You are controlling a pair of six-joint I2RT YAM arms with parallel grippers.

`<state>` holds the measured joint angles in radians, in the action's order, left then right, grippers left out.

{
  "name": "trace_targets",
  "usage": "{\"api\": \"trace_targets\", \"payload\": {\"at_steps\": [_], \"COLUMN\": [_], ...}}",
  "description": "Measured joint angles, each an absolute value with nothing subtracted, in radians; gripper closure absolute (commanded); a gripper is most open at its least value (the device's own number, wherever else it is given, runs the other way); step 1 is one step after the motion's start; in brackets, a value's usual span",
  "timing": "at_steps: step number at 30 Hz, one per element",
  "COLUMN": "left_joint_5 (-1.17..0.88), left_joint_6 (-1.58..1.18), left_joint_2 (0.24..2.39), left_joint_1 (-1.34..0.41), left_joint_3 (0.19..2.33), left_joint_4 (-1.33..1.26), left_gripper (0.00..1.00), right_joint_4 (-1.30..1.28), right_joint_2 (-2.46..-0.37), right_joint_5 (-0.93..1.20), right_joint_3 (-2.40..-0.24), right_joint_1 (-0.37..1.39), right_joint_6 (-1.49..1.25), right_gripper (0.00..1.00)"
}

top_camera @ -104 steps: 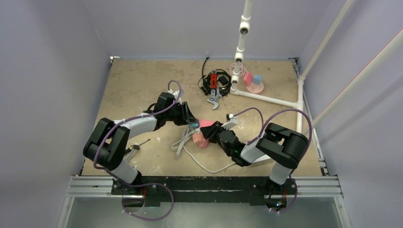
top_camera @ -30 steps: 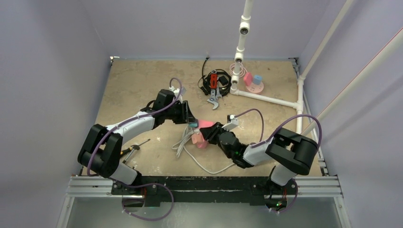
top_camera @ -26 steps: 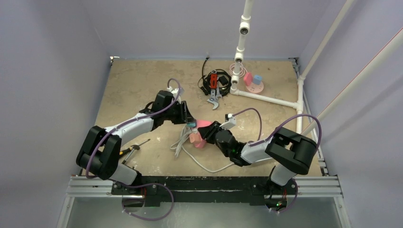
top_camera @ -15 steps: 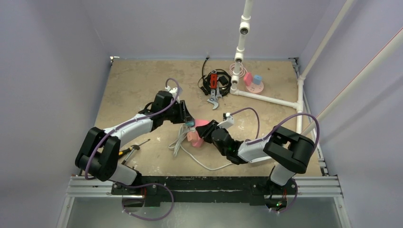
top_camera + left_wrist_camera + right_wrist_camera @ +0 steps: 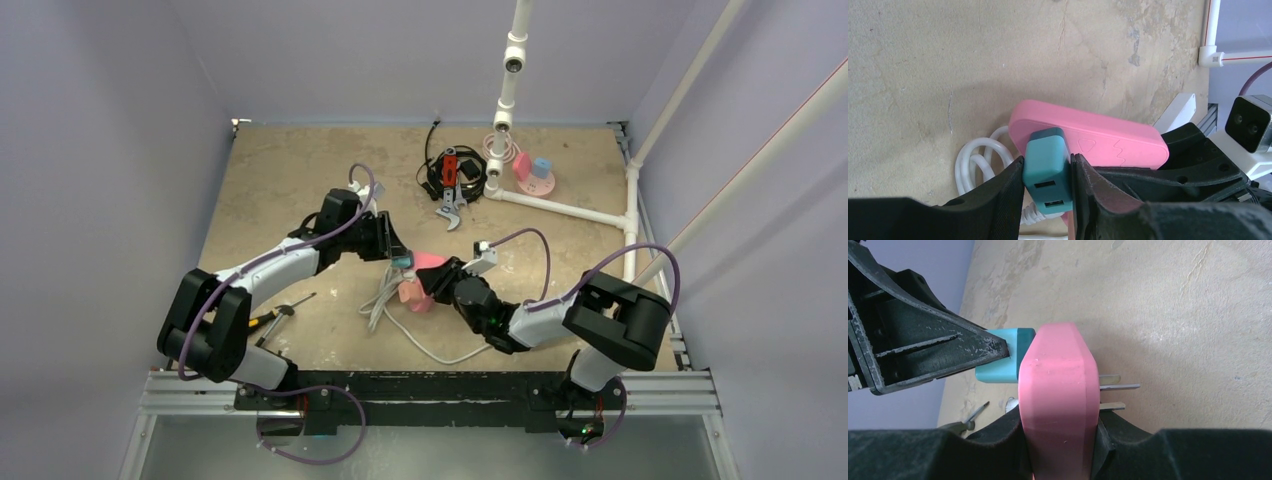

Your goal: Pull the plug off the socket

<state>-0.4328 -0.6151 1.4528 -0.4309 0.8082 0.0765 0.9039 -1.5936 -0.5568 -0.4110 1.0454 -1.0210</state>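
Teal plug (image 5: 998, 362) in left pincer (image 5: 1048, 165), seated in pink socket (image 5: 1058, 390), white cord (image 5: 979, 167) beside

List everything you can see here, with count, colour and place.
USB charger plug: 1, teal, plugged into the adapter
outlet adapter: 1, pink, table centre
cord: 1, white, beside the adapter
round hub: 1, pink, far right
cube: 1, light blue, on the hub
block: 1, pink, on the hub
cable bundle: 1, black, far centre
metal tools: 2, grey, one with a red handle, by the bundle
screwdriver: 1, dark, near left
pipe frame: 1, white, right side
left fingers: 2, black, gripping the plug
right fingers: 2, black, gripping the adapter
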Motion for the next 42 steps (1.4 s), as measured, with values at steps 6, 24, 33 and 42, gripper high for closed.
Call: {"api": "trace_targets", "payload": {"at_steps": [6, 24, 33, 42], "left_joint_5": [-0.434, -0.422, -0.521, -0.461], "left_joint_6": [-0.617, -0.609, -0.625, -0.599], "left_joint_2": [1.453, 1.43, 1.406, 1.405], "left_joint_1": [-0.424, -0.405, -0.366, -0.369], "left_joint_3": [0.804, 0.804, 0.806, 0.806], "left_joint_4": [0.062, 0.07, 0.071, 0.07], "left_gripper": [1.0, 1.0, 1.0, 1.0], "right_joint_4": [0.826, 0.836, 0.94, 0.79], "right_joint_2": [-1.594, -1.6, -1.561, -1.612], "right_joint_5": [-0.561, -0.572, -0.563, -0.586], "right_joint_3": [-0.45, -0.466, -0.414, -0.523], "right_joint_1": [1.047, 1.045, 1.045, 1.045], "right_joint_6": [-1.1, -1.074, -0.986, -1.064], "right_gripper": [1.0, 1.0, 1.0, 1.0]}}
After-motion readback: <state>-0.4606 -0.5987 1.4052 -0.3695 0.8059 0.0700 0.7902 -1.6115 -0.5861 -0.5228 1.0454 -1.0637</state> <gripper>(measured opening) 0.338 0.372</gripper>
